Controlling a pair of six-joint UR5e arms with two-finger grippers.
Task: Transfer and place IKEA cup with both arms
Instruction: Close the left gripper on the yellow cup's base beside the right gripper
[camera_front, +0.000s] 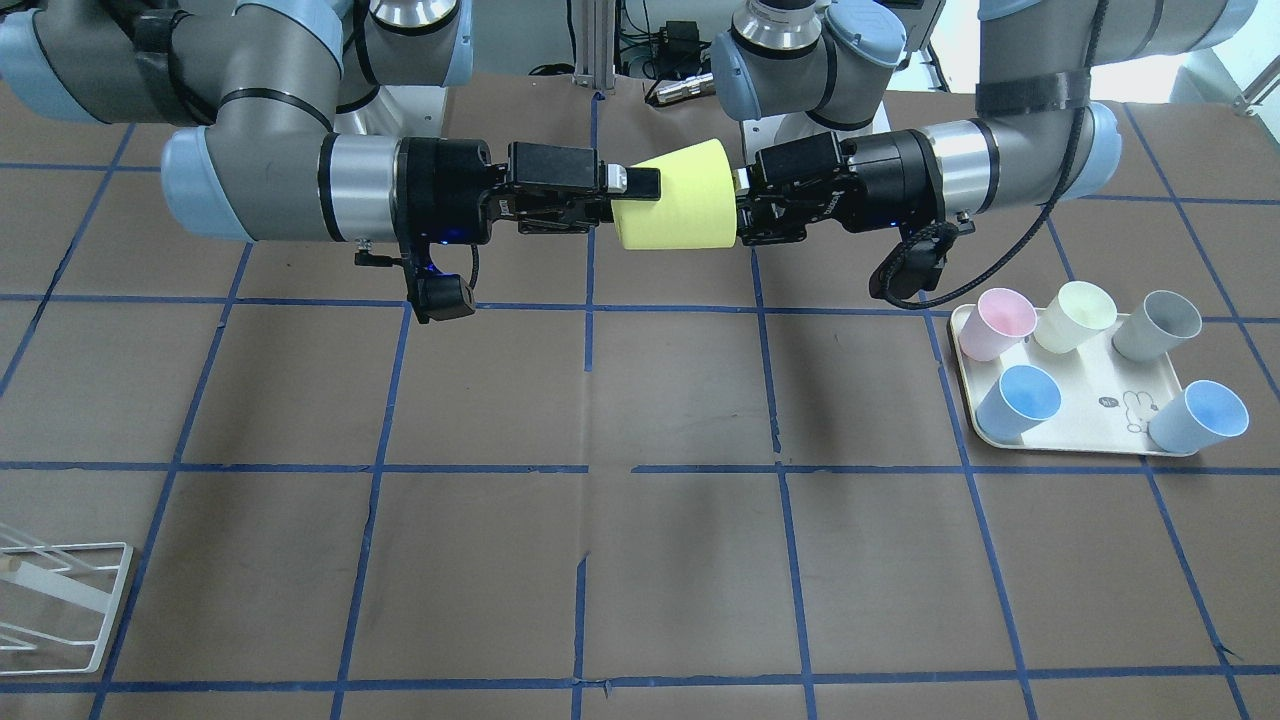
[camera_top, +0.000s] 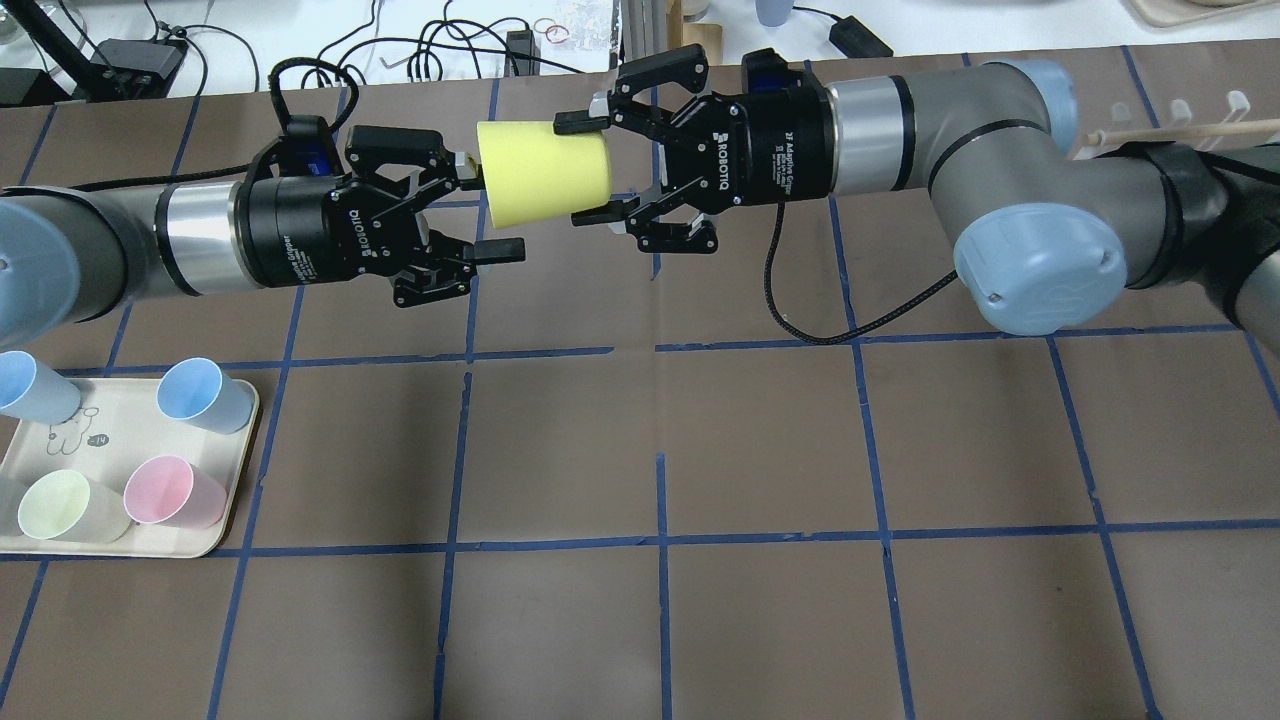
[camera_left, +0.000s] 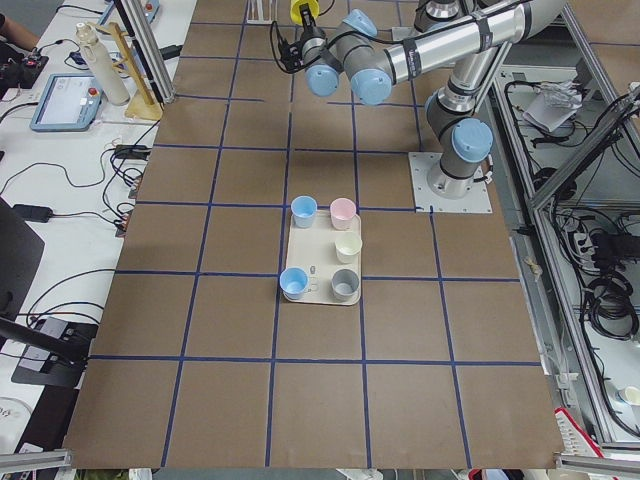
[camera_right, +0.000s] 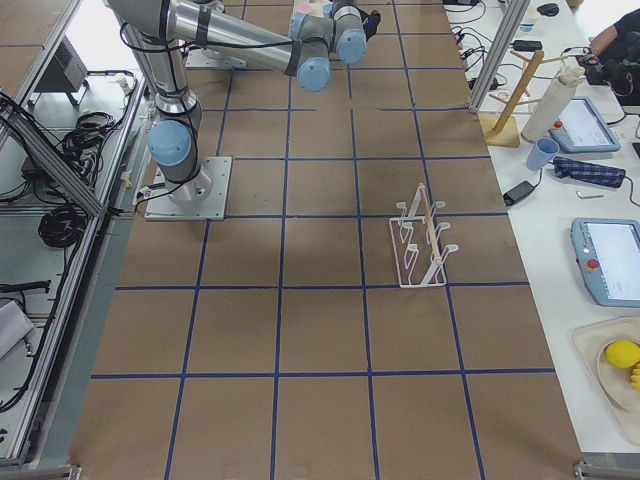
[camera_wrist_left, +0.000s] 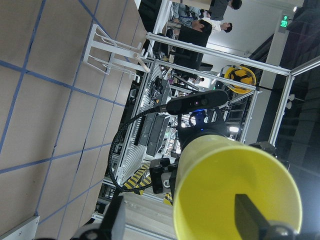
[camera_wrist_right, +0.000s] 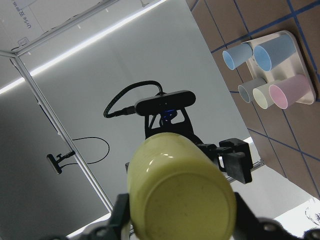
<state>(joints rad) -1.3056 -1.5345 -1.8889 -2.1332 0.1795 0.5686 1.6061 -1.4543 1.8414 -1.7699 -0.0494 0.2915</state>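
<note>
IKEA cup (camera_top: 538, 172) lies horizontal midair, mouth toward spread left gripper (camera_top: 491, 207), base clamped by right gripper (camera_top: 572, 170).

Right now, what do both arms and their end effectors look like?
The left arm and right arm are silver-grey tubes with light blue joint caps. The left end effector and right end effector are black, two-fingered, with white ROBOTIQ lettering and a blue light. Black cables trail both wrists.
</note>
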